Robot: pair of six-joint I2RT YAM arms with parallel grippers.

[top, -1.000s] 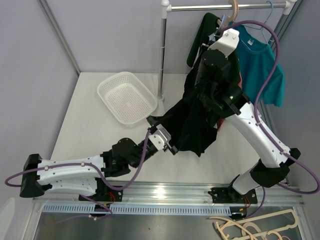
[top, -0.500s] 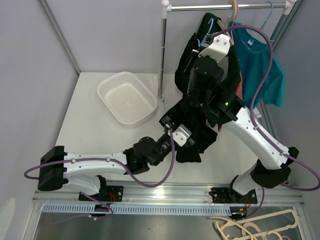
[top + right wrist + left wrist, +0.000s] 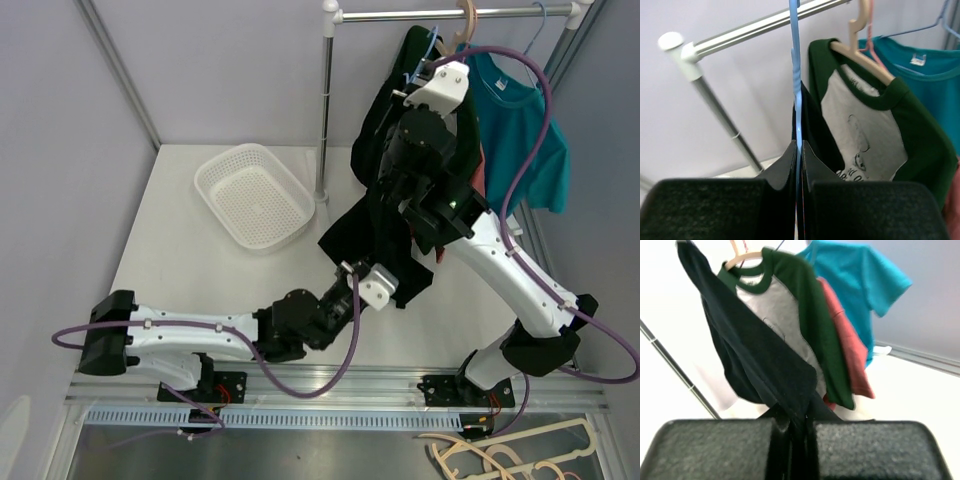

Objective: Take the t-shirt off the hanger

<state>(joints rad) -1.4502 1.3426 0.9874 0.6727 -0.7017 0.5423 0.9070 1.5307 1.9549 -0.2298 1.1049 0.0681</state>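
Note:
A black t-shirt [image 3: 385, 225] hangs from a thin blue hanger [image 3: 796, 75] at the left end of the clothes rail [image 3: 450, 14]. My right gripper [image 3: 800, 150] is shut on the blue hanger's stem just above the shirt's neck; seen from above, that gripper [image 3: 425, 70] sits high by the rail. My left gripper [image 3: 799, 432] is shut on the t-shirt's [image 3: 755, 360] lower hem, which runs taut and diagonal up to the hanger. From above, this gripper [image 3: 352, 270] is high over the table, under the garment.
A green-and-grey shirt [image 3: 875, 125] on a wooden hanger, a red shirt [image 3: 847, 347] and a teal shirt [image 3: 520, 130] hang beside it. A white basket [image 3: 255, 195] stands left of the rail's pole [image 3: 325, 110]. Spare hangers [image 3: 500, 455] lie beyond the near edge.
My left gripper has swung right under the shirt and shut on its hem. The right arm has shifted slightly left with the hanger.

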